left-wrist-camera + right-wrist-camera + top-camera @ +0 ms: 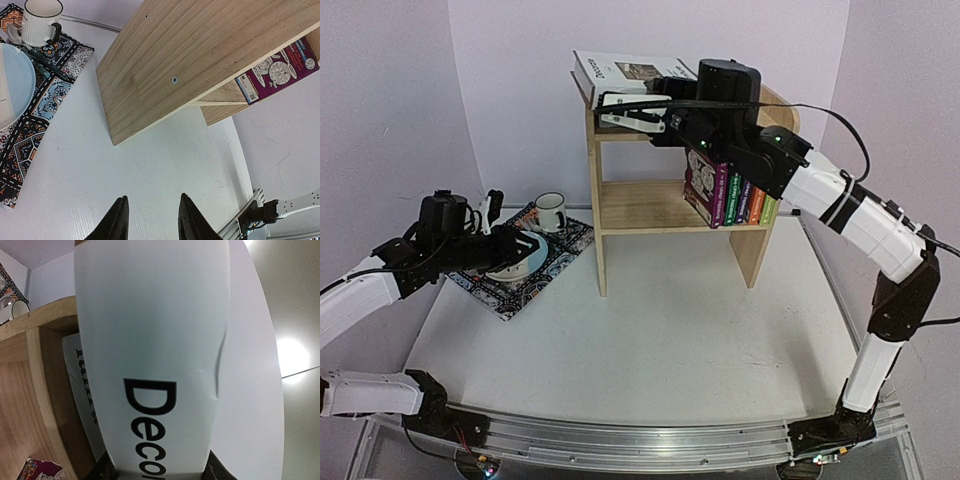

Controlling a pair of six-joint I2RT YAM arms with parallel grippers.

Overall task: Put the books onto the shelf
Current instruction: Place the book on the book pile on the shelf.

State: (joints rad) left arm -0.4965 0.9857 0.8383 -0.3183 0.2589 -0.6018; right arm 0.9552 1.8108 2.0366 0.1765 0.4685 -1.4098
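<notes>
The right gripper (160,472) clamps the white Decorate book (150,340) at the top of the shelf (597,200). Left of the shelf, the left gripper (150,220) has its fingers apart.

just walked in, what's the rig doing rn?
The right hand is clamped on the thick white "Decorate" book, holding it up at the top of the light pine two-tier shelf. A row of colourful paperbacks stands at the right end of the lower tier. The left hand is open and empty, hovering over the dark patterned placemat near the white mug.
</notes>
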